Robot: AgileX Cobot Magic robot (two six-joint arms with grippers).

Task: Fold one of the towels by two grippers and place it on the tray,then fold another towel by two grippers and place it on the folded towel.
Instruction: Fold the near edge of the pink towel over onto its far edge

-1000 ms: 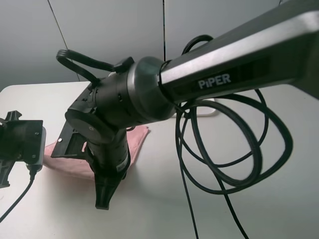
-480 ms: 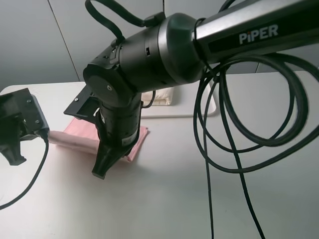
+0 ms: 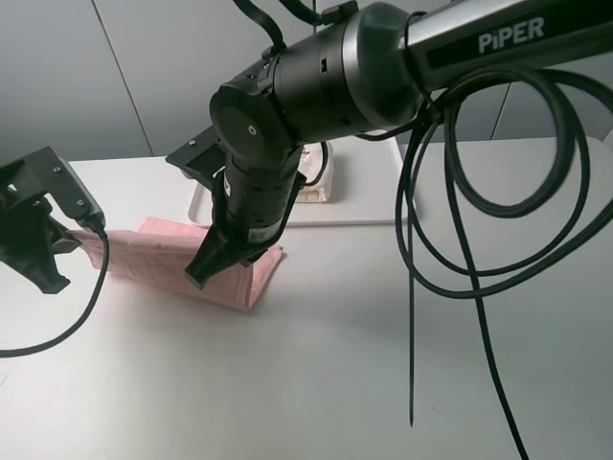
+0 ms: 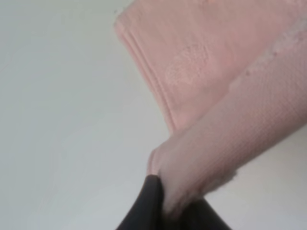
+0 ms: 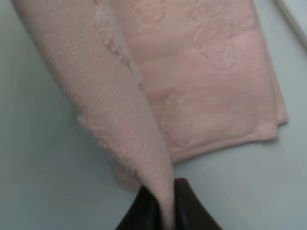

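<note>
The pale pink towel [image 3: 158, 257] lies on the table in front of the tray [image 3: 369, 206], partly doubled over. My right gripper [image 3: 203, 275] is shut on the towel's near edge by its right end. The right wrist view shows the fingertips [image 5: 184, 203] pinching a lifted flap of pink towel [image 5: 201, 86]. My left gripper [image 3: 65, 251] is shut on the towel's left end, and the left wrist view shows pink towel [image 4: 206, 158] bunched in my left gripper [image 4: 165, 211]. The cream-white folded towel [image 3: 313, 187] rests on the tray, mostly hidden behind the right arm.
The right arm's thick black body [image 3: 316, 86] and its looping cables [image 3: 450, 240] hang over the middle of the table and hide part of the tray. A cable [image 3: 91, 287] trails from the left gripper. White tabletop [image 3: 316, 374] spreads out in front.
Both grippers have risen and moved back toward the tray, each carrying its pinched part of the pink towel. More of the towel and the tray shows now.
</note>
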